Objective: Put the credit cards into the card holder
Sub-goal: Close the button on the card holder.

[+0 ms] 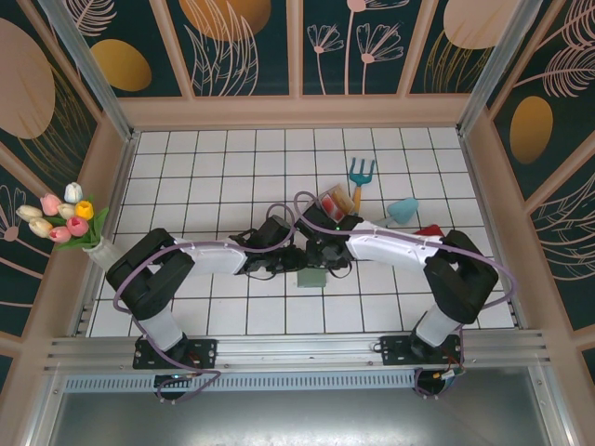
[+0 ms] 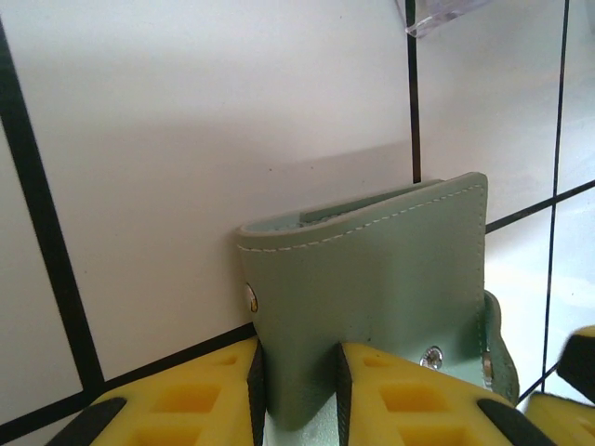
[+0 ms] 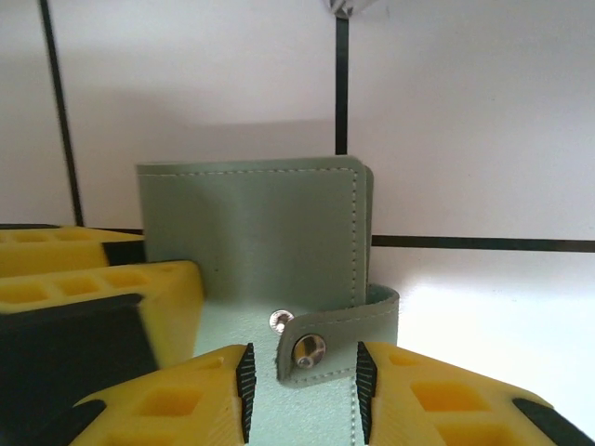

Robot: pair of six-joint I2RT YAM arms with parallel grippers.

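The grey-green card holder (image 1: pixel 311 278) lies mid-table, folded, one half raised on edge. In the left wrist view my left gripper (image 2: pixel 297 395) is shut on the card holder (image 2: pixel 372 279), both pads pressed against its lower corner. My right gripper (image 3: pixel 302 395) stands open around the card holder's snap strap (image 3: pixel 325 339), with a gap on the strap's left side. In the top view the left gripper (image 1: pixel 294 259) and the right gripper (image 1: pixel 323 257) meet just above the holder. Red and yellow-orange credit cards (image 1: pixel 332 201) sit in a clear tray behind the grippers.
The clear tray (image 1: pixel 340 211) stands just behind the right wrist; its corner (image 2: pixel 437 14) shows in the left wrist view. A blue toy shovel, a toy garden fork (image 1: pixel 361 173) and a red piece (image 1: pixel 429 229) lie back right. Tulips (image 1: pixel 60 218) stand far left.
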